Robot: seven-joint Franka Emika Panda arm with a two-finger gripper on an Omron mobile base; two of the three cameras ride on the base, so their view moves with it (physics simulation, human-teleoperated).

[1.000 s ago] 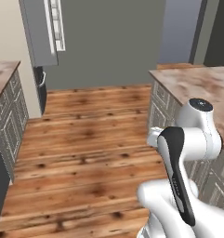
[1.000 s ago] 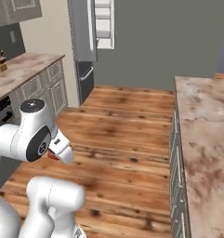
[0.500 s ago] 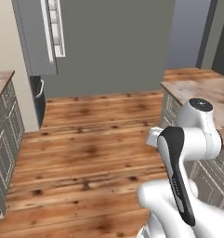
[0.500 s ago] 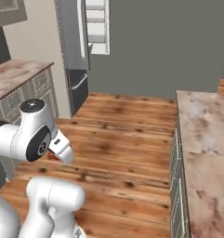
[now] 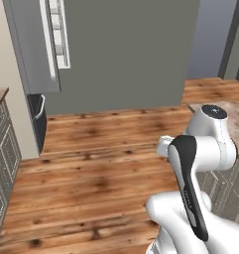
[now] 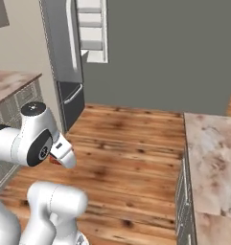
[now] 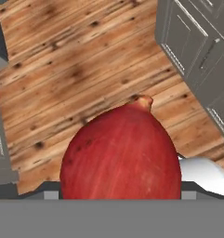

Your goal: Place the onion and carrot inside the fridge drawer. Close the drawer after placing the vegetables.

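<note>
A grey wall [image 5: 121, 49] fills the far side beyond the wooden floor [image 5: 101, 163], the fridge door [image 6: 64, 43] open at the left with white door bins [image 6: 91, 33]. A marbled counter [image 6: 210, 162] runs along the right. The claw [image 7: 118, 197] holds the red onion [image 7: 120, 155] above the floor, near grey cabinets [image 7: 197, 51].

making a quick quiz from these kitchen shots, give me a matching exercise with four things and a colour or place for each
Things:
1. round onion
2. plank floor
3. marbled stone counter
4. tall fridge door with shelves

Descriptions:
A. grey, standing open
B. warm brown wood
C. dark red, close before the hand camera
D. pinkish beige, at the right in the right base view

Pairs: 1-C, 2-B, 3-D, 4-A
</note>
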